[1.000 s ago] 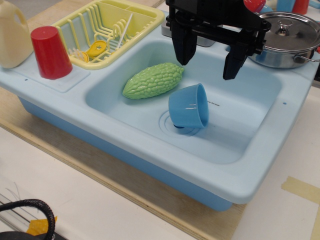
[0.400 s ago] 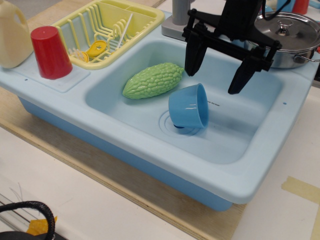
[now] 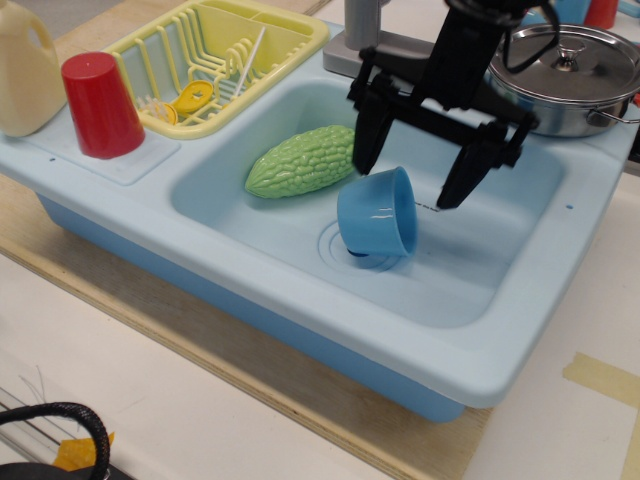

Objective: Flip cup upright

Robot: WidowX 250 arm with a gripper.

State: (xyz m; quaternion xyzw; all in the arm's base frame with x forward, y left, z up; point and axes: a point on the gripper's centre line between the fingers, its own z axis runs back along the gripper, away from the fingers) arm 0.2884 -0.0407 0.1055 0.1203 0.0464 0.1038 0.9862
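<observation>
- A small blue cup point(image 3: 378, 216) lies tipped on its side in the basin of a light-blue toy sink point(image 3: 300, 290), over the ringed drain near the basin's middle, its wide rim turned toward the right edge.
- A black gripper point(image 3: 405, 187) hangs just above and behind the cup, its jaws spread wide and holding nothing; one finger comes down near the cup's upper left side, the other well off past its rim to the right.
- A green bumpy gourd point(image 3: 306, 161) lies just left of the cup, along the basin's back-left part, close beside the left finger.
- A yellow dish rack point(image 3: 222, 60) sits at the sink's back-left corner, with a red cup point(image 3: 100, 104) standing upside down on the left ledge.
- A cream jug point(image 3: 28, 68) stands at the far left edge.
- A lidded steel pot point(image 3: 578, 76) rests at the back-right corner, behind the arm.
</observation>
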